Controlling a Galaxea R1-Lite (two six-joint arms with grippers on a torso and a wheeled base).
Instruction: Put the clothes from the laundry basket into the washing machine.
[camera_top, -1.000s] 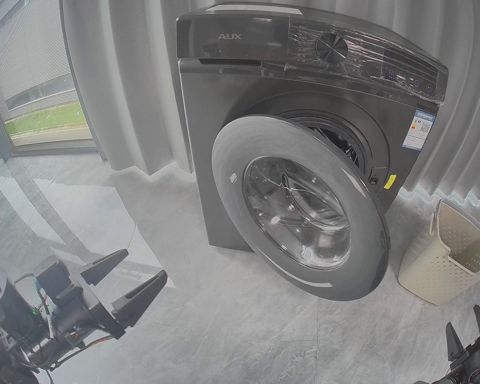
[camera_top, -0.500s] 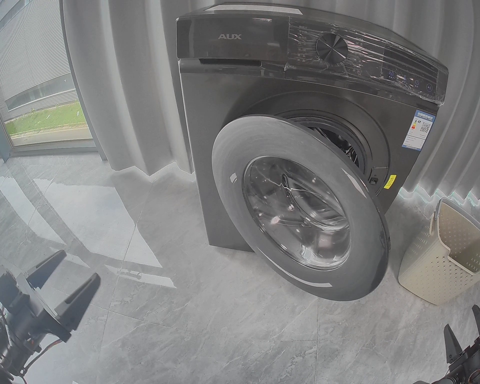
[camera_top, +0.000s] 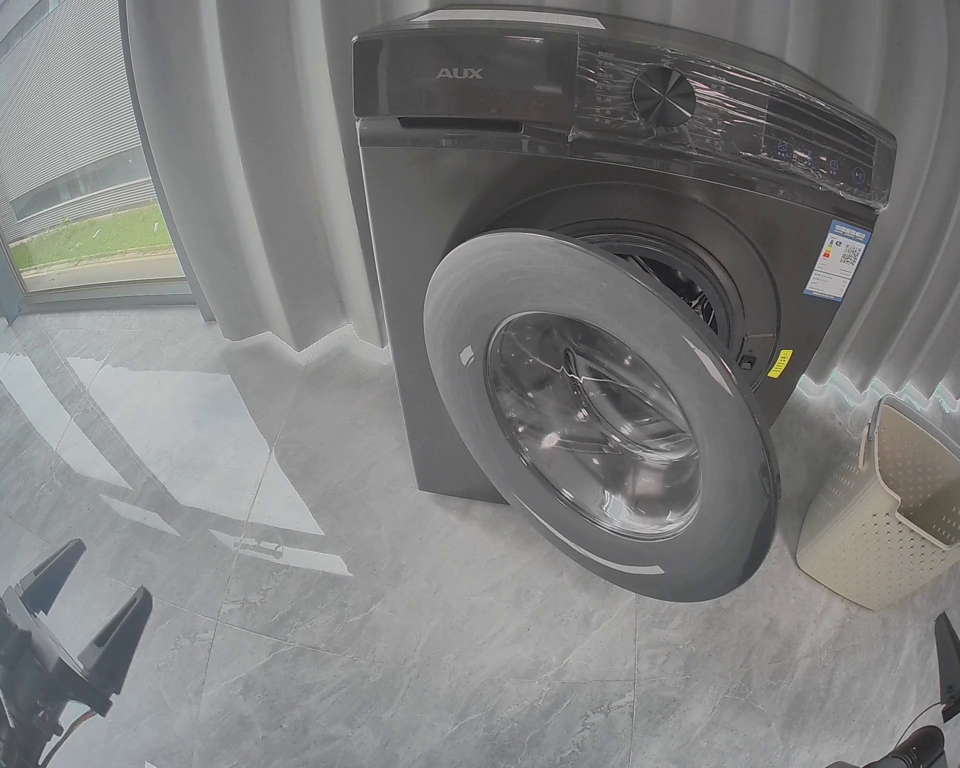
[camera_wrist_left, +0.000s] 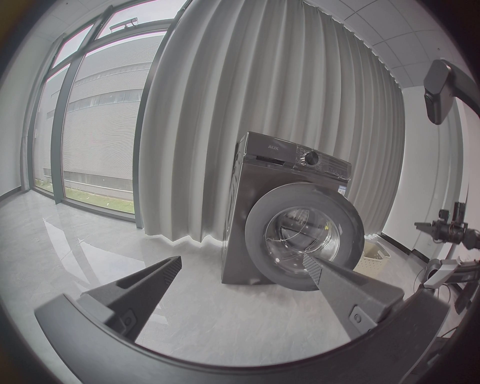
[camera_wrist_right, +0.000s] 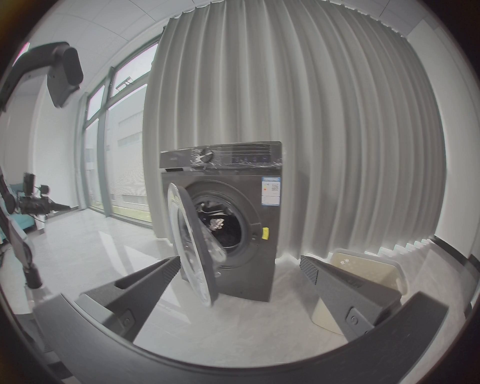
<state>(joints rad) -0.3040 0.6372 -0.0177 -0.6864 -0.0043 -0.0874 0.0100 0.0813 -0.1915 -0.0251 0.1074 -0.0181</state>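
Note:
The grey washing machine (camera_top: 560, 200) stands against the curtain with its round door (camera_top: 600, 420) swung wide open. A piece of clothing (camera_wrist_right: 217, 224) lies inside the drum. The beige perforated laundry basket (camera_top: 890, 510) sits on the floor to the right of the machine, and what I see of its inside holds no clothes. My left gripper (camera_top: 95, 590) hangs open and holding nothing at the lower left, well away from the machine. My right gripper (camera_wrist_right: 240, 260) is open too, facing the machine and the basket (camera_wrist_right: 370, 272) from a distance.
A white pleated curtain (camera_top: 250, 170) runs behind the machine, with a floor-to-ceiling window (camera_top: 70, 150) on the left. Bare grey tile floor (camera_top: 400, 620) stretches in front of the machine. Camera gear on a stand (camera_wrist_left: 450, 232) is off to one side.
My left gripper has drawn back and down toward the lower left corner, still open. The right gripper's tips have risen at the bottom right edge. Machine and basket are unmoved.

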